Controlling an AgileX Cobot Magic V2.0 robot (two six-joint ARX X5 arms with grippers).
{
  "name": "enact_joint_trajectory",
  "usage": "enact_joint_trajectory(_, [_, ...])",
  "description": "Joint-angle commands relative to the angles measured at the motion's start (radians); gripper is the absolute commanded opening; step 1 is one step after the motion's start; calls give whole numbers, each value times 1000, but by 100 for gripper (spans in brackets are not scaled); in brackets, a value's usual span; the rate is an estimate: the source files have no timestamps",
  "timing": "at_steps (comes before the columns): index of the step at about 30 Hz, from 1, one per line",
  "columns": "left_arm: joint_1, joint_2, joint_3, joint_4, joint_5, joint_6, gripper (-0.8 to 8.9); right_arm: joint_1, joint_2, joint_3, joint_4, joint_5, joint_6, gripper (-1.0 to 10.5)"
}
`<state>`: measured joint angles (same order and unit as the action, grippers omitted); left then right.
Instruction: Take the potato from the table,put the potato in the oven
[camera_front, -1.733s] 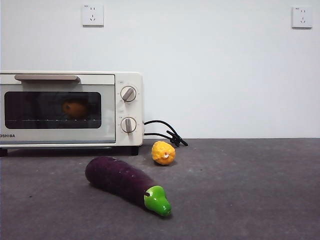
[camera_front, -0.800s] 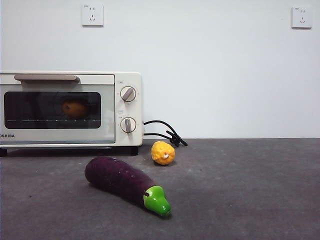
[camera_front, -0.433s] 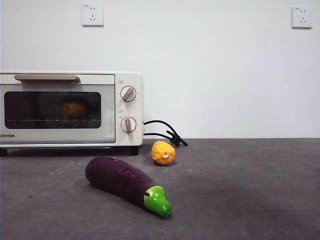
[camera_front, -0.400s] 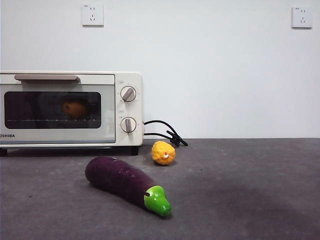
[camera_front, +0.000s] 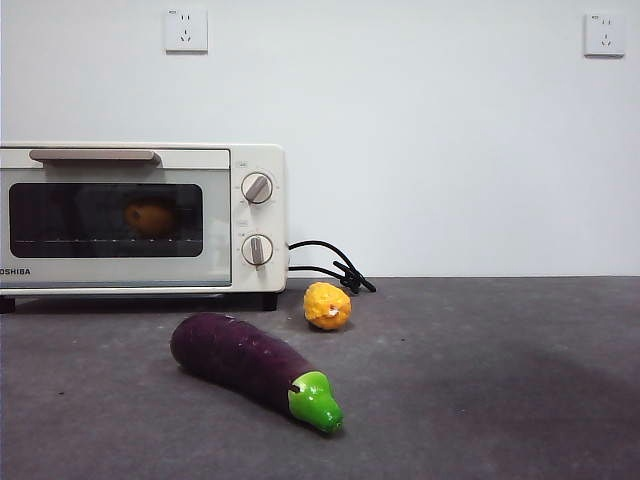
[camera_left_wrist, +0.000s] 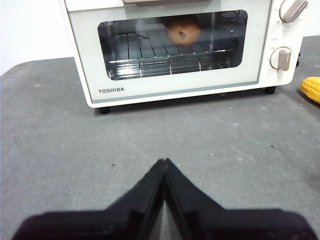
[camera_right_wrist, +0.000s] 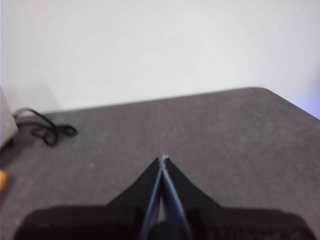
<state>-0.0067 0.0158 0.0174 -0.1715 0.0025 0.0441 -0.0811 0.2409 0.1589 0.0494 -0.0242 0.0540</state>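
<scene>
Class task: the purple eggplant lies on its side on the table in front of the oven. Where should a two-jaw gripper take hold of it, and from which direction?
Grip the eggplant across its thick purple middle, coming down from above. It lies flat on the table, so the jaws probably best straddle its narrow width; the tapered glossy green tip looks likelier to slip.

Dark grey table (camera_front: 500, 380) carries the cream oven (camera_front: 140, 215) at the back. In front lie a purple eggplant (camera_front: 240, 360) and a yellow corn cob, with the black cord (camera_front: 325, 262) behind.

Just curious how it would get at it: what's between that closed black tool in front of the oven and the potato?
In the left wrist view, bare table, then the oven's shut glass door, lie between the left tool and the potato on the rack.
</scene>
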Motion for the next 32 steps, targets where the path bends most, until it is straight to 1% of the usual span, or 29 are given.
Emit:
enact_joint_trajectory(1, [3,0,-10,7,1,10,-4,-1,-20,-18,-47,2,-85,2])
enact_joint_trajectory(3, [3,0,-10,7,1,11,-4,0,-42,-29,-82,-3,-111,2])
enact_joint_trajectory(4, [3,0,-10,6,1,11,-4,0,-55,-38,-94,-3,-112,2])
enact_joint_trajectory(11, [3,0,-10,6,1,11,-4,-1,-176,-146,-113,-3,-84,2])
enact_joint_trajectory(16, [3,0,-10,6,1,11,-4,-1,-222,-145,-225,-2,-88,2])
enact_joint_trajectory(21, [3,1,-10,7,1,11,-3,-1,-233,-145,-235,-3,-82,2])
enact_joint_trajectory(23, [3,2,-10,7,1,11,-4,0,-233,-145,-236,-3,-62,2])
enact_joint_trajectory(26, [3,4,-10,7,1,11,-4,2,-233,-145,-235,-3,22,2])
enact_joint_trajectory(27, [3,4,-10,7,1,11,-4,2,-233,-145,-235,-2,32,2])
enact_joint_trajectory(32, [3,4,-10,7,1,11,-4,2,-233,-145,-235,-1,32,2])
